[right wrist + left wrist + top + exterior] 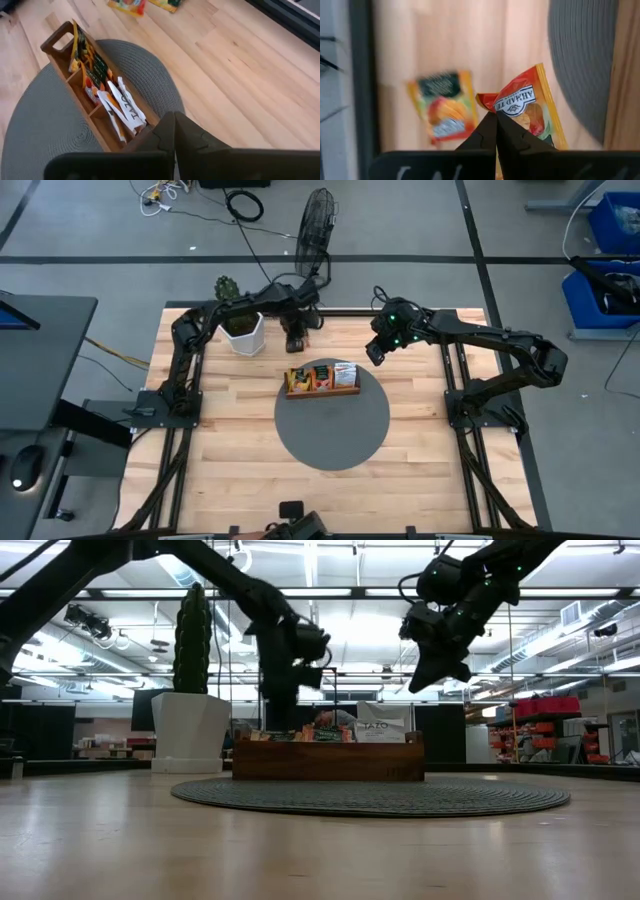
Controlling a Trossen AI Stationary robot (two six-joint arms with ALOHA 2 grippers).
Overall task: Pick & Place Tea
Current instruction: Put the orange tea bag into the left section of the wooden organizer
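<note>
The left hand (496, 131) is down at the far edge of the worktop (230, 470), its fingers clamped on the corner of an orange-red tea sachet (530, 107); a second sachet (442, 105) lies flat just beside it. A corner pinch is slim, so lift straight and slowly, keeping the paper from swinging or slipping. Carry it toward the wooden tray (322, 390) on the round grey mat (332, 435), where other sachets already stand. The right hand (174, 131) hovers above the tray's right end, fingers together, holding nothing.
</note>
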